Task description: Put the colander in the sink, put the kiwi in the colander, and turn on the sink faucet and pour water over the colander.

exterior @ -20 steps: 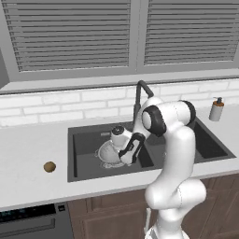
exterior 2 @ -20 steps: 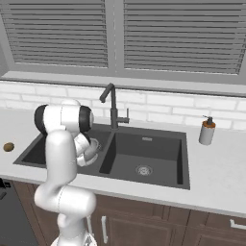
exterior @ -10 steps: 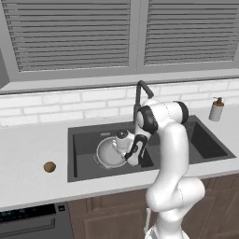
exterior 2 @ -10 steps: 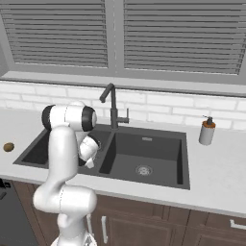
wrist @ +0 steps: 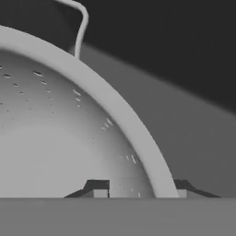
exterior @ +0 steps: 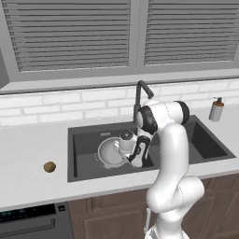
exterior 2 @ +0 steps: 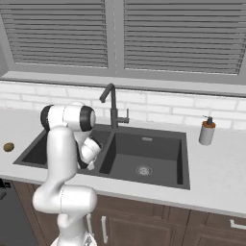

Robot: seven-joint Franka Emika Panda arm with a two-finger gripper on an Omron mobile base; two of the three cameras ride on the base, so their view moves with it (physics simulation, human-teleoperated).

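Sitting in the left basin of the dark sink (exterior: 84, 140) is one silvery colander (exterior: 111, 153), round and full of tiny holes, with one thin loop handle (wrist: 81, 25) showing in the hand view. One gripper (wrist: 140, 192) is down at the colander's rim (wrist: 120, 117). One dark finger tip is on the inside of the rim and the other is on the outside, so the rim runs between them. The jaws are a little way apart, but you cannot tell if they squeeze the rim or just stand on each side of it. One small brown kiwi (exterior: 49, 166) lies on the pale counter (exterior: 28, 154), well to the left of the sink. One tall dark sink faucet (exterior 2: 112, 108) stands behind the sink, between the two basins. One soap bottle (exterior 2: 207, 131) stands on the counter to the right. Half a second ago the colander sat in about the same spot, and the arm's hand has since moved a bit more to the right and slightly lower.
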